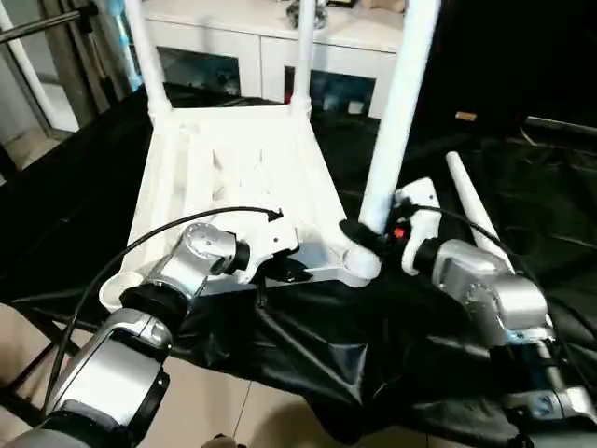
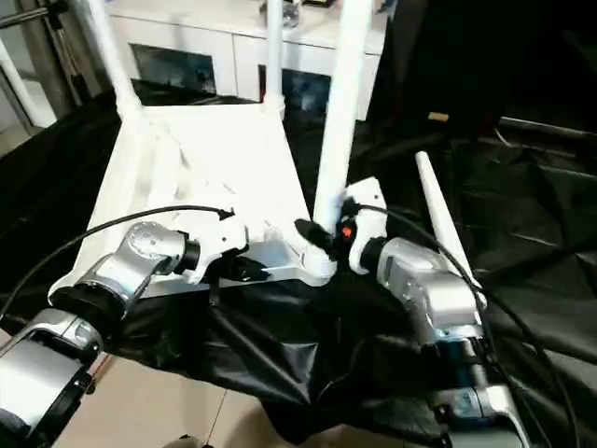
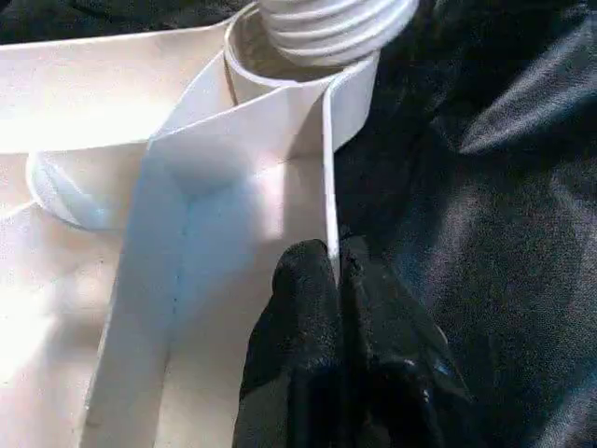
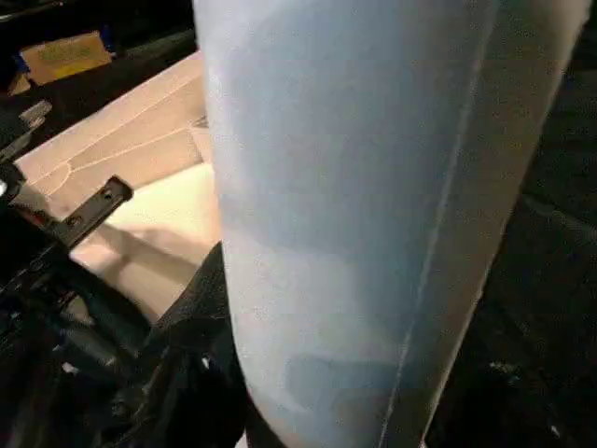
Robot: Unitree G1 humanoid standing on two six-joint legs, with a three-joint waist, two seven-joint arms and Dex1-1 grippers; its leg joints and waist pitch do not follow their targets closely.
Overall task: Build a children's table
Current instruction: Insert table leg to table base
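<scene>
The white tabletop (image 1: 242, 159) lies upside down on a black cloth, ribbed side up. Two white legs stand in its sockets: far left (image 1: 149, 65) and far right (image 1: 304, 56); a third is held over the near right (image 1: 396, 112) socket. The near left socket (image 1: 121, 289) holds nothing. A fourth leg (image 1: 476, 210) lies loose on the cloth to the right. My left gripper (image 1: 284, 271) is shut on the tabletop's near rim (image 3: 328, 187), one black finger (image 3: 303, 317) on each side of the thin wall. My right gripper (image 1: 359, 233) is shut on the near right leg (image 4: 373, 187) just above its socket.
A white cabinet with glass doors (image 1: 233, 56) stands behind the table. The black cloth (image 1: 326, 355) hangs over the near edge above a tiled floor (image 1: 205, 401). A metal stand (image 1: 56, 28) is at the far left. Cables run along both forearms.
</scene>
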